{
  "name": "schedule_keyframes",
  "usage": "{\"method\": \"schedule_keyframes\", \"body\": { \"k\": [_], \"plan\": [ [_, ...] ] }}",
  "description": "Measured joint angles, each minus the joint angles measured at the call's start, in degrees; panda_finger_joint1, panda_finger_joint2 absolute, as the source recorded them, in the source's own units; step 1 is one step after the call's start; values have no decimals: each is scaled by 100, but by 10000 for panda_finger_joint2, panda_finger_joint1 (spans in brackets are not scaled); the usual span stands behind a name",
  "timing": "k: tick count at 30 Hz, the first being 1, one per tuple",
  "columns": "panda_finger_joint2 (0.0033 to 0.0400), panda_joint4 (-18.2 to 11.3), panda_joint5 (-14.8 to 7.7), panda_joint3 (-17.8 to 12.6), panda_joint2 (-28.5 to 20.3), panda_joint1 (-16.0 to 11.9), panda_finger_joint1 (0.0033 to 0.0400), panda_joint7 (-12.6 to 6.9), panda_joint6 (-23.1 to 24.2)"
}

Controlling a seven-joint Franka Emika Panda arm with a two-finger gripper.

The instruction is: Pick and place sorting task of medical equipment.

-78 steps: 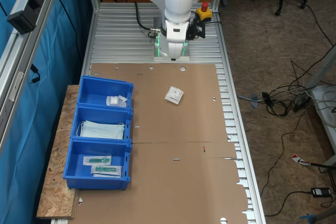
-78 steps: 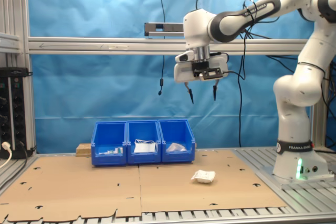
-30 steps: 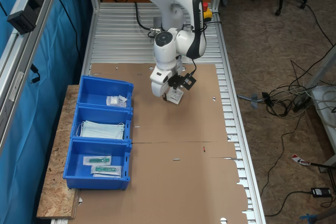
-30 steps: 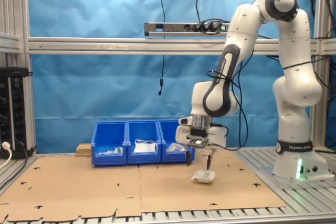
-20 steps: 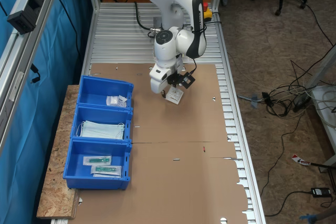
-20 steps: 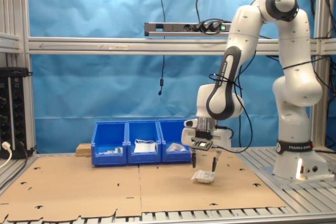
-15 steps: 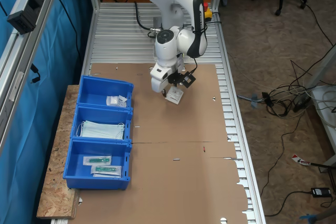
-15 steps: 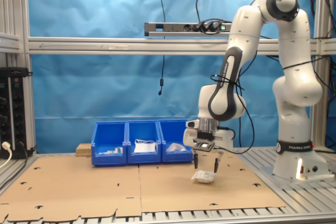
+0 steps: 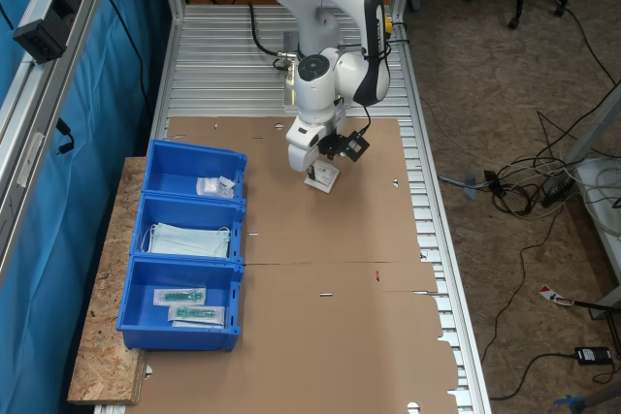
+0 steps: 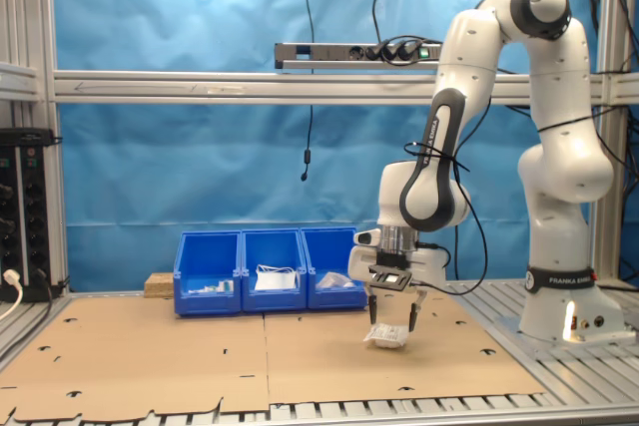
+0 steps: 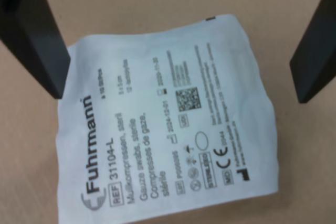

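Observation:
The medical equipment is a flat white sachet (image 9: 323, 178) with dark print, lying on the brown cardboard near the arm's base. It also lies low on the cardboard in the second exterior view (image 10: 387, 336). My gripper (image 10: 391, 318) hangs just above it and is open, with one finger on each side. In the first exterior view the gripper (image 9: 319, 166) partly covers the sachet. In the wrist view the sachet (image 11: 168, 129) lies slightly crinkled between the two dark fingers (image 11: 34, 35), which stand apart from it.
Three blue bins stand in a row by the blue curtain. One (image 9: 160, 164) holds small white packs, the middle one (image 9: 146, 225) pale blue face masks, the last (image 9: 131, 298) long clear packs with green parts. The cardboard (image 9: 330, 298) spreads wide between bins and table edge.
The arm came down from high above the table to just over the sachet. In the last half second the gripper sank slightly lower and shifted a little away from the bins.

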Motion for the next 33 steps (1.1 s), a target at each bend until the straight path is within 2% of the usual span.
{"method": "schedule_keyframes", "body": {
  "k": [22,33],
  "plan": [
    [400,230,46,53,562,1,400,0,0],
    [400,237,47,-72,694,1,400,0,0]
  ]
}}
